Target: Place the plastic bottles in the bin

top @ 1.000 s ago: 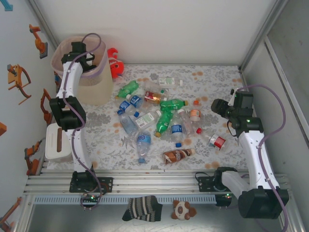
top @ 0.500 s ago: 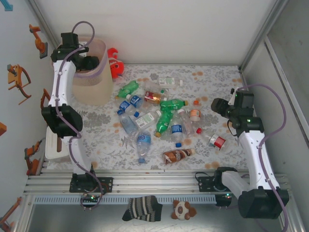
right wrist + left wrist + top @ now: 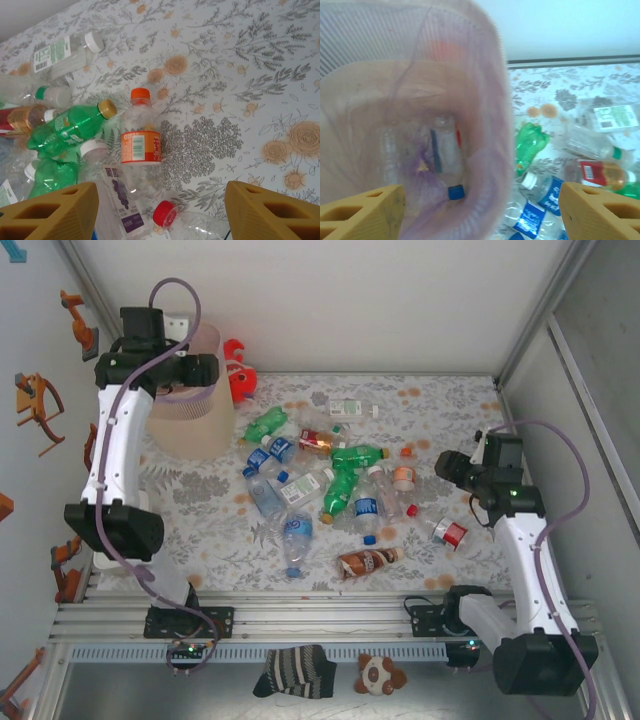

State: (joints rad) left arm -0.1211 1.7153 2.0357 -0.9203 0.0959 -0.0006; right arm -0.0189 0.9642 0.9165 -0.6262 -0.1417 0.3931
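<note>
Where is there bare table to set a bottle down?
Bare table in the far right corner, past the orange-labelled bottle; also near left, between the bin and the bottles. Mid-table is crowded.

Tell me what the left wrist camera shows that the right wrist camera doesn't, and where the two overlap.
Left wrist: the inside of the bin, with a clear blue-capped bottle lying at its bottom.
Right wrist: an orange-capped bottle with an orange label, and a red-capped bottle at the lower edge.
Both: the floral table, the bottle with the green-and-white label, and the red-labelled amber bottle.
</note>
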